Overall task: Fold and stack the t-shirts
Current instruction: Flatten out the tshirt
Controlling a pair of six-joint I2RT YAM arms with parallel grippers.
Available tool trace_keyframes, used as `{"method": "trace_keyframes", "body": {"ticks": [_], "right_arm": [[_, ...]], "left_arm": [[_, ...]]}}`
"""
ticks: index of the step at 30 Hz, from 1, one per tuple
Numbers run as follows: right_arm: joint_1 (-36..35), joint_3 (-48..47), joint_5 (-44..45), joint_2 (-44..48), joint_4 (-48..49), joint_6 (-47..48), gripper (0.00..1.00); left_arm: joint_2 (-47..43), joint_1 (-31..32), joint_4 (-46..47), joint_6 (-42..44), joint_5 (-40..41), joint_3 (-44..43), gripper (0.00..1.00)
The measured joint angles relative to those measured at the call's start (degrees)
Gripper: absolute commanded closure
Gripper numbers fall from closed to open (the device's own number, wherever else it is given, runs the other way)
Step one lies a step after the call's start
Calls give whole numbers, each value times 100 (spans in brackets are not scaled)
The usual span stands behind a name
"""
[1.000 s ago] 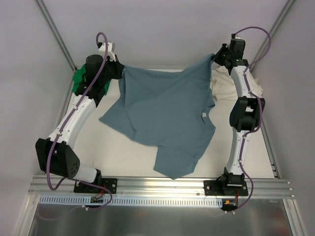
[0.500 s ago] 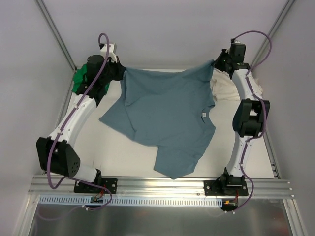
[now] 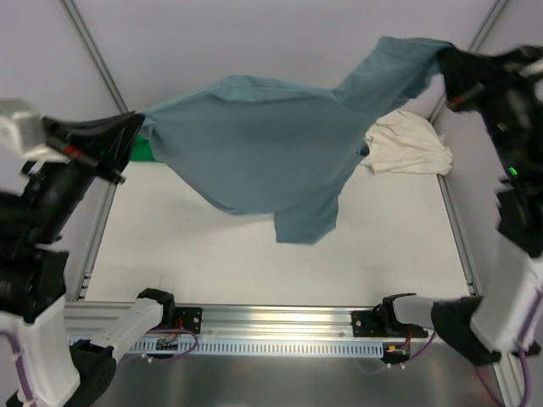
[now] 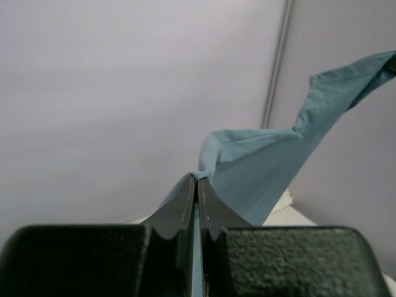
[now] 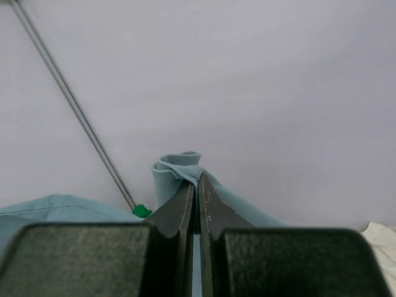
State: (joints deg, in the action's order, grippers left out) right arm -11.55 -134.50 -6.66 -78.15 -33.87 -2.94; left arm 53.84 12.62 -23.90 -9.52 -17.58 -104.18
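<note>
The blue-grey t-shirt point(image 3: 254, 136) hung in the air over the table point(image 3: 254, 254), spread between the two grippers. The left gripper point(image 3: 134, 129) was clamped on one edge of the cloth above the table's far left corner. Its wrist view showed the two fingers pressed together with a thin fold of blue fabric pinched between them. The right gripper point(image 3: 443, 66) was clamped on another part of the same shirt, above the far right corner. Its wrist view showed the fingers together on a bunched roll of blue fabric. Between the two grips the shirt sagged, and a loose flap drooped over the middle of the table. The green t-shirt point(image 3: 141, 153) lay at the far left corner, mostly hidden behind the left gripper and the blue cloth. The cream-white t-shirt point(image 3: 407, 144) lay crumpled at the far right corner, its near-left part covered in the top view by the hanging blue shirt.
</note>
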Motion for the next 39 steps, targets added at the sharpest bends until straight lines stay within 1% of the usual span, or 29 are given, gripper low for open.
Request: {"method": "trace_keyframes", "body": {"ticks": [4,7,9,11,13,16,21,26,29,33,36,39], "right_arm": [[0,127,170,1539,-455,0,100],[0,-146,273,2090,-730,-2,99],[0,-577,302,2131,-957,-11,100],[0,-789,313,2131,-1049,-50,99],[0,-789,328,2131,-1088,-96,99],[0,-715,350,2076,-1228,-149,100],[0,-914,411,1609,-1233,-201,100],[0,-1067,649,859,-964,-164,100],[13,-962,763,354,-796,-103,100],[229,-271,671,-192,-564,-87,100],[481,-177,525,-914,-562,-87,100],[656,-234,442,-1576,-592,-90,100]], "left_arm": [[-813,0,-455,-236,-192,-501,100],[-1084,0,-723,-452,-282,-793,100],[-1069,0,-916,-612,-358,-1075,100],[-986,0,-1082,-732,-444,-1351,100],[-874,0,-1191,-831,-485,-1611,100],[-789,0,-1270,-931,-494,-1768,100],[-481,0,-1305,-940,-485,-2175,100],[-111,0,-1178,-881,-435,-2238,100],[57,0,-957,-750,-352,-1805,100],[310,0,-673,-627,-203,-813,100],[994,0,-678,-564,-188,-748,100],[1827,0,-691,-507,-210,-1182,100]]}}
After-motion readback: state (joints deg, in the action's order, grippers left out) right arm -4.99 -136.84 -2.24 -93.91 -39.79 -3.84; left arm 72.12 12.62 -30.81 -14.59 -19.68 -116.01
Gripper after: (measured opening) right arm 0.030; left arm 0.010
